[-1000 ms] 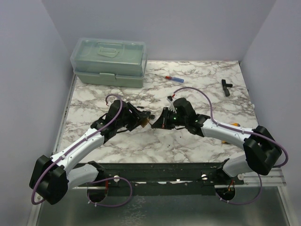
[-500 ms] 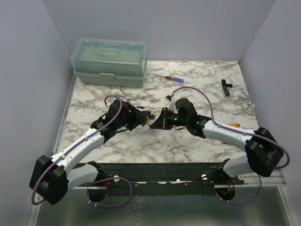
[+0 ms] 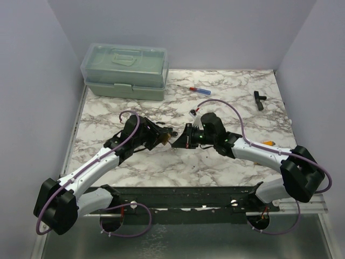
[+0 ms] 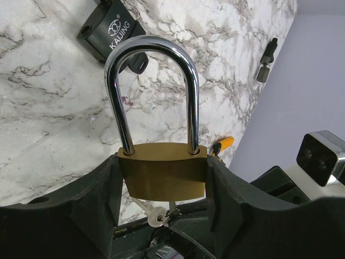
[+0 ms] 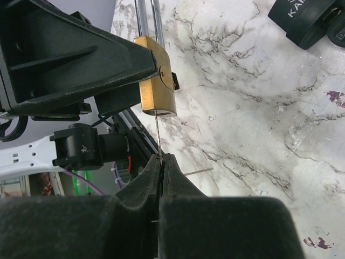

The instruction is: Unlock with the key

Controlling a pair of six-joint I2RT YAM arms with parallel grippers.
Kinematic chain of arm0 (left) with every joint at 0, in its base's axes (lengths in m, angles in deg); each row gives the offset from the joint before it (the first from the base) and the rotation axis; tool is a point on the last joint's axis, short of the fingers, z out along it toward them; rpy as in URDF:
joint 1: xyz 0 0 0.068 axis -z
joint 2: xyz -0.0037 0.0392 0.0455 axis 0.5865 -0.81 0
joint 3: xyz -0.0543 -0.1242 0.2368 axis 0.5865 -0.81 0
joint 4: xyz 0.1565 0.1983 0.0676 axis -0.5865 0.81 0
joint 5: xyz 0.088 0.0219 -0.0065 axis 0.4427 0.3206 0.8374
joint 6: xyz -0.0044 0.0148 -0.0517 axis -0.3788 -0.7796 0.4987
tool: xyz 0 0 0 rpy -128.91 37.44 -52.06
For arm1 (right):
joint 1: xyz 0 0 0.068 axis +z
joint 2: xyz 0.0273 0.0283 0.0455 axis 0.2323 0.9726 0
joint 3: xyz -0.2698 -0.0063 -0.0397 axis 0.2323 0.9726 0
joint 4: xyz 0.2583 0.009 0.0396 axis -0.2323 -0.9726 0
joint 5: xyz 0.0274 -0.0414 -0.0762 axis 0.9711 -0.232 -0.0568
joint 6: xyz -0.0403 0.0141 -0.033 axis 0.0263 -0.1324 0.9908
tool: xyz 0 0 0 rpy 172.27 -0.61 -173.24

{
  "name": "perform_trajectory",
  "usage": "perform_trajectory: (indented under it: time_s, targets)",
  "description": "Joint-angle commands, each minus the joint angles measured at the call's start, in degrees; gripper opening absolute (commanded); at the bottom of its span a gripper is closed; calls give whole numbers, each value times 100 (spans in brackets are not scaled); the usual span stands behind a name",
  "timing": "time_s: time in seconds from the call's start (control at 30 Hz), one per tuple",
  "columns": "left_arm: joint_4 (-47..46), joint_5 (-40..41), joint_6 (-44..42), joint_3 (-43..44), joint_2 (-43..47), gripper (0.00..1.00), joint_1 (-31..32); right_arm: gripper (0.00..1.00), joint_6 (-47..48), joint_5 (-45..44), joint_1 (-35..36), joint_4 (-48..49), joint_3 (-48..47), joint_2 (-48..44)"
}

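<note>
Right gripper (image 3: 178, 142) has edged slightly left toward the left gripper (image 3: 163, 139), and the small gap between them was already there a second ago. Most of that travel falls in the first half second, and it is now still. The key (image 5: 157, 132) it pinches now has its tip at the underside of the padlock (image 5: 156, 75).

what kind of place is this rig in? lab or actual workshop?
Probably a lab test booth, not a workshop: plain walls box in a marble-pattern table holding just a few props, such as a toolbox, a screwdriver and a padlock.
</note>
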Motion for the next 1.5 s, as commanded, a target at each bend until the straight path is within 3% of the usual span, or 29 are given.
perform_trajectory:
  time_s: [0.0,0.5,1.47]
  targets:
    - [-368,27,310,-1,206,0,31,0,85,44,16,154,-59,99]
    - [-394,233,356,-20,242,0,29,0,154,-8,33,34,-94,70]
    - [-605,-105,323,-120,192,0,31,0,211,-19,48,43,-464,411]
